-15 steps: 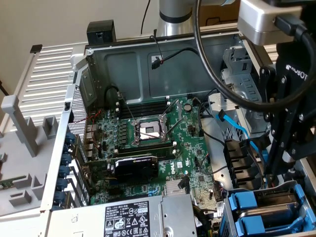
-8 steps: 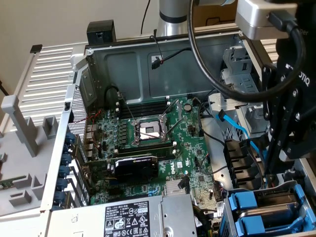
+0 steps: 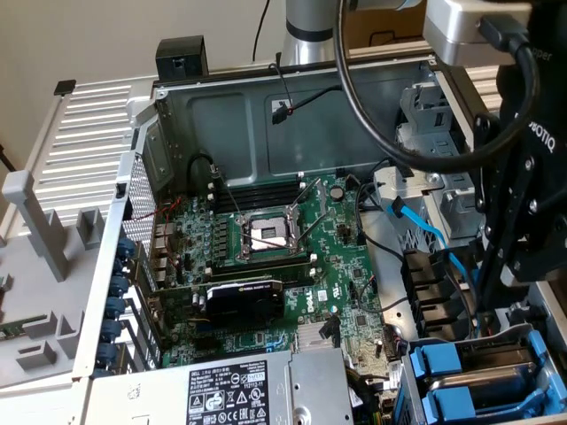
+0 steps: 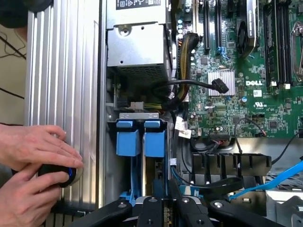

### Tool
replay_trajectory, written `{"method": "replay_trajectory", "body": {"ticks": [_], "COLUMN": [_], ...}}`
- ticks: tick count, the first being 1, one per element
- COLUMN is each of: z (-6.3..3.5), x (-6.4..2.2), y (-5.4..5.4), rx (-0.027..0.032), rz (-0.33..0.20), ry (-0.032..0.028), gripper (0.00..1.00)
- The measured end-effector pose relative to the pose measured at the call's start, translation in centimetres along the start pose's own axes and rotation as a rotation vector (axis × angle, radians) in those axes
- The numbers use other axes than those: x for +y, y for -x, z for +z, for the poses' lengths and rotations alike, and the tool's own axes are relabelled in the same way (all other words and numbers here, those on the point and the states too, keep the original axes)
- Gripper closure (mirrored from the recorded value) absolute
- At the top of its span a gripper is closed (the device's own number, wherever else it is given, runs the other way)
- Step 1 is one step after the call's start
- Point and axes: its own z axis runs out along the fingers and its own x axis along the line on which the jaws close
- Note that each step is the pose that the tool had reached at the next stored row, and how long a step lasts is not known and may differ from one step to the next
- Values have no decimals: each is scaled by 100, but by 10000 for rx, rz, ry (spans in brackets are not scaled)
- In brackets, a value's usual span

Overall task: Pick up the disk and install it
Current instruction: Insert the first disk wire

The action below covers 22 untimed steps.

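Tool (image 4: 170, 204) clenched, jaws almost together, close by blue-framed disk (image 4: 154, 139) in bay (image 4: 137, 116); we judge descent should clear blue cable (image 4: 270, 182), off to one side.

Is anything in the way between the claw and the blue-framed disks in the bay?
Nothing visible does. The claw hangs over the two blue-framed disks in their bay. The blue cable runs off to one side, and a person's hands hold a black knob on the table beside the case, apart.

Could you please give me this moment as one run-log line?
gripper: over drive bay | blue disk carriers: two, side by side in bay | hands: on black knob beside case
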Motion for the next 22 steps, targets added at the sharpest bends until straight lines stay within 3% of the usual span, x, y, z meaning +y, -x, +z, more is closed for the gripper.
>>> {"method": "replay_trajectory", "body": {"ticks": [8,22], "z": [-9,-3], "x": [-48,-110], "y": [15,-53], "rx": [-5,-39], "rz": [141,156], "ry": [30,150], "gripper": [83,83]}}
